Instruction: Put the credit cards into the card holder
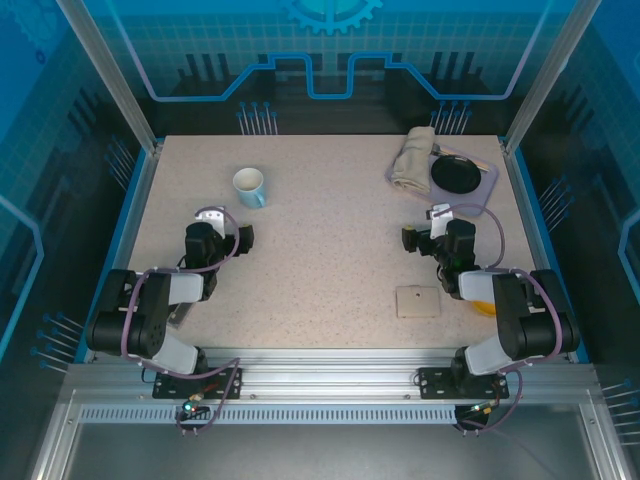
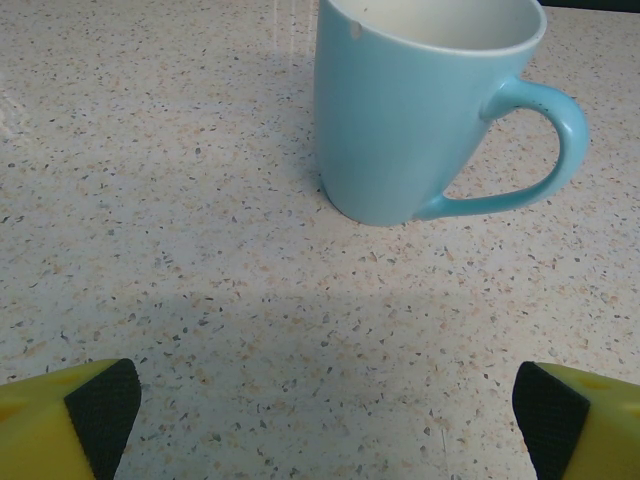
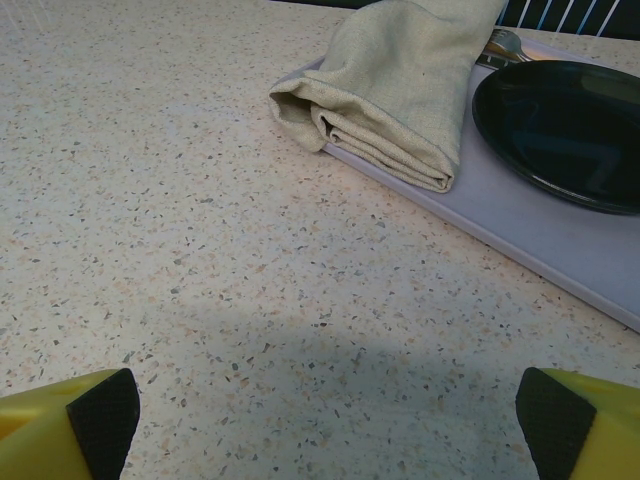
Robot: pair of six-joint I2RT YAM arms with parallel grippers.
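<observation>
- Left gripper (image 2: 325, 415) and right gripper (image 3: 325, 415) both gape wide, empty, low over the tabletop (image 1: 320, 250).
- Beige card holder (image 1: 417, 301) lies flat near the base of the right arm (image 1: 512, 322), probably for easy reach.

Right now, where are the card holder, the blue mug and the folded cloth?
card holder (image 1: 417, 301): top external view, middle of its beige top face.
blue mug (image 2: 400, 120): left wrist view, middle of its outer wall.
folded cloth (image 3: 400, 90): right wrist view, middle of its top fold.
</observation>
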